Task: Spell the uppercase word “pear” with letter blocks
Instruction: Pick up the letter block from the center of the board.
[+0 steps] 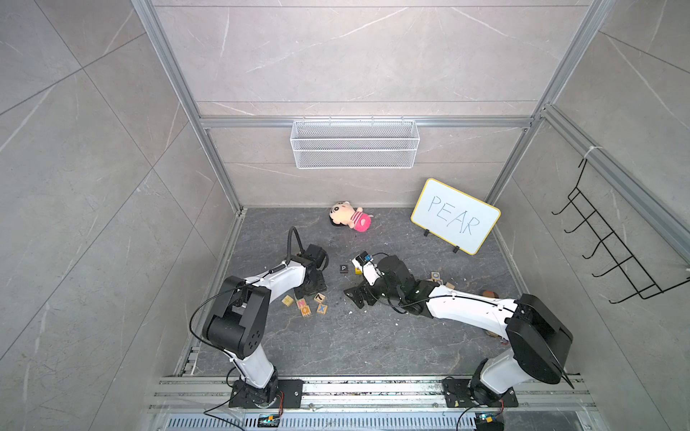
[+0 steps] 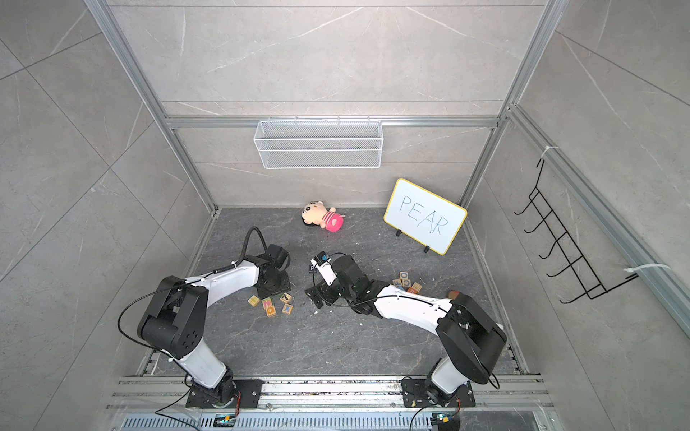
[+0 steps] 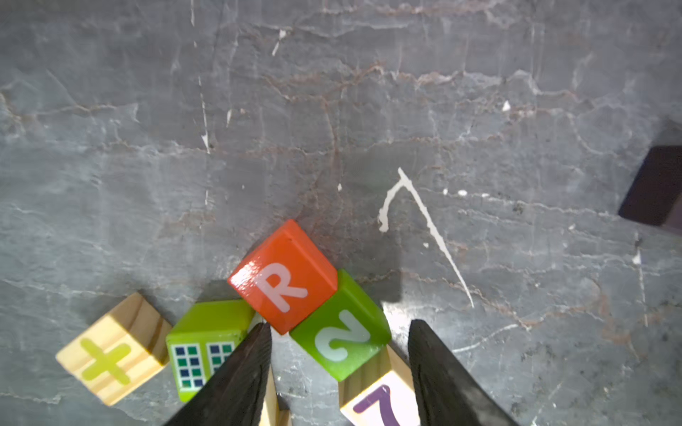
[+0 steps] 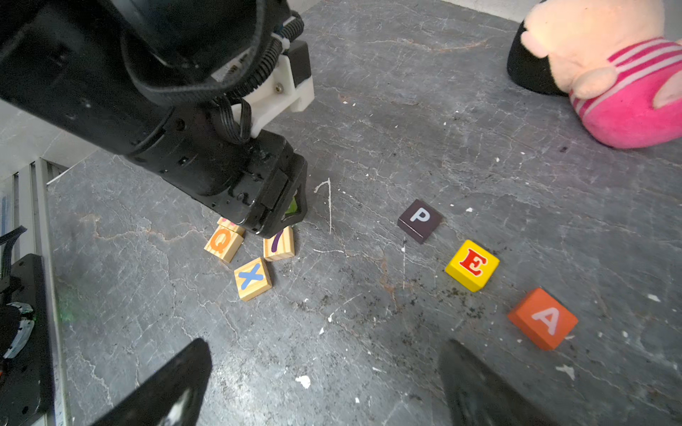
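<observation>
– Fingertips of my left hand (image 3: 340,330) are standing half open around the green 2 block (image 3: 341,345), gripping nothing; the R block (image 3: 284,276) is sitting just beyond them.
– And your right hand (image 4: 324,369)?
– It is gaping wide, holding nothing; the P block (image 4: 420,220), E block (image 4: 472,265) and A block (image 4: 542,319) are lying in a row before it.

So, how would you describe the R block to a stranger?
Find the left gripper, low over a cluster of cubes. The R block lies just beyond its fingertips, between a green cube marked 2 and another green cube. Only it is glossy red-orange with a white R.
</observation>
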`<control>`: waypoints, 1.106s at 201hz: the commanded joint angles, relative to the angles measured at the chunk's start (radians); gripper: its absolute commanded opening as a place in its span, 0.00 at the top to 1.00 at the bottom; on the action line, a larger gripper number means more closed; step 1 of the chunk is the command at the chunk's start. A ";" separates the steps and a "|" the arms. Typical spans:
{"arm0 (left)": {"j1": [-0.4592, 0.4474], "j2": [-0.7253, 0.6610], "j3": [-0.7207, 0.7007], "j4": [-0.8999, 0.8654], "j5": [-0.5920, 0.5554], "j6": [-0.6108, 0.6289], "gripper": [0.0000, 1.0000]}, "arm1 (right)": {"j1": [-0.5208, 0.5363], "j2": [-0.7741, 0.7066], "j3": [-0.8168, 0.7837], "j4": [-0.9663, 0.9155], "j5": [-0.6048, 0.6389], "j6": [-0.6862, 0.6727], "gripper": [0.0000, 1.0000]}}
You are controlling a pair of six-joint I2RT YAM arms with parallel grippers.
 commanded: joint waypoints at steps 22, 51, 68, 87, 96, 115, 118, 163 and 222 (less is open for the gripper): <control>0.029 0.041 0.050 0.013 -0.029 0.041 0.38 | 0.006 -0.017 -0.008 0.008 0.014 -0.008 0.02; 0.038 0.066 0.077 0.004 -0.042 0.062 0.37 | 0.006 -0.019 -0.008 0.005 0.020 -0.010 0.02; 0.040 0.075 0.087 0.007 -0.046 0.072 0.37 | 0.004 -0.019 -0.007 0.005 0.020 -0.009 0.02; 0.040 0.074 0.093 0.008 -0.046 0.077 0.42 | 0.005 -0.016 -0.006 0.005 0.022 -0.008 0.02; 0.040 0.070 0.093 0.007 -0.051 0.077 0.46 | 0.006 -0.016 -0.006 0.004 0.022 -0.009 0.02; 0.039 0.066 0.089 0.003 -0.055 0.079 0.49 | 0.005 -0.014 -0.005 0.005 0.022 -0.008 0.02; 0.039 0.065 0.088 0.002 -0.057 0.079 0.49 | 0.005 -0.013 -0.006 0.005 0.022 -0.008 0.02; 0.038 0.068 0.078 0.002 -0.057 0.082 0.48 | 0.006 -0.010 -0.005 0.006 0.022 -0.008 0.02; 0.038 0.074 0.069 0.028 -0.054 0.091 0.51 | 0.005 -0.046 -0.051 0.070 0.000 -0.016 0.02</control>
